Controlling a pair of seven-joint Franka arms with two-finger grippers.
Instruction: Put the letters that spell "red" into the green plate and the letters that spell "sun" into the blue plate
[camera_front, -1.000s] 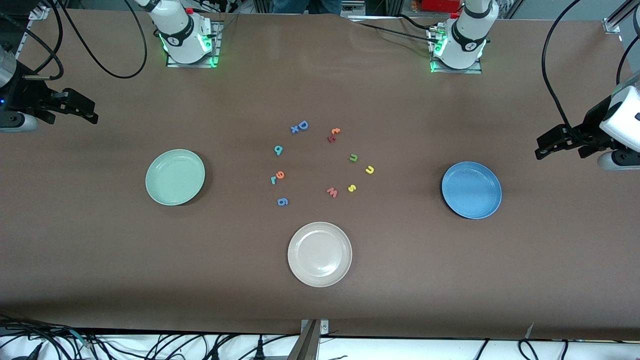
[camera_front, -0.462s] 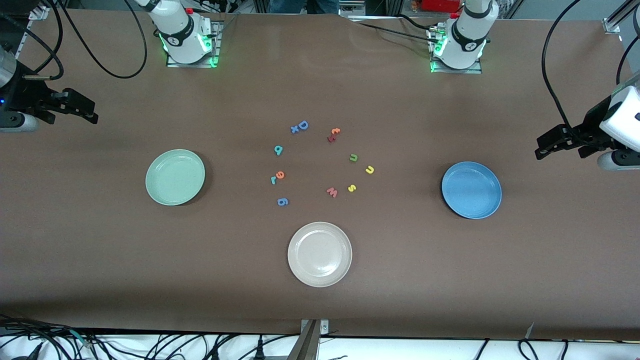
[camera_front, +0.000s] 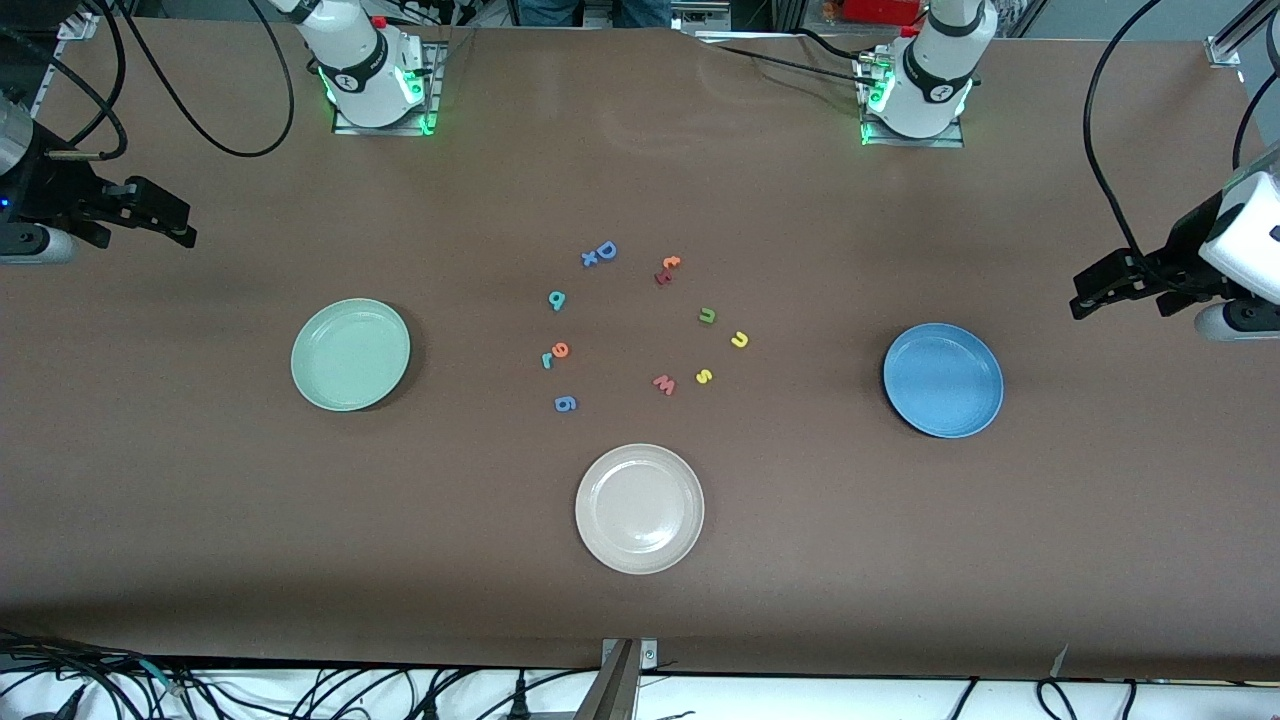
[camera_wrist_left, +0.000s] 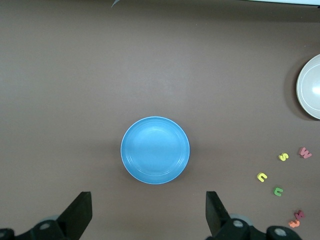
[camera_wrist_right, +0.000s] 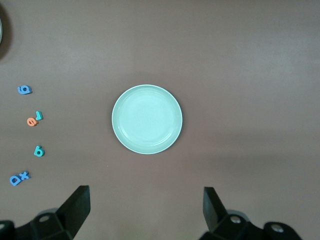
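At frame edges, left tool (camera_front: 1085, 293) and right tool (camera_front: 175, 222) wait released, leaving the centre letters (camera_front: 560, 350) unobstructed between green plate (camera_front: 350, 354) and blue plate (camera_front: 943, 380).

Colours on my brown table (camera_front: 200, 520):
- green plate (camera_front: 350, 354): pale mint, plain.
- blue plate (camera_front: 942, 379): medium blue, plain.
- third plate (camera_front: 639, 508): beige-white.
- "e" (camera_front: 561, 349) orange; "r" (camera_front: 547, 360) and "d" (camera_front: 557, 299) teal.
- "s" (camera_front: 704, 376) yellow; 1 "u"-shape (camera_front: 739, 340) yellow, 1 (camera_front: 707, 316) dark green.
- "w" (camera_front: 664, 384) pink-red.
- Capital "D" (camera_front: 605, 250), "x" (camera_front: 589, 259) and "6" piece (camera_front: 565, 403): blue.
- My left gripper (camera_wrist_left: 150, 215) and right gripper (camera_wrist_right: 146, 210): black fingers.
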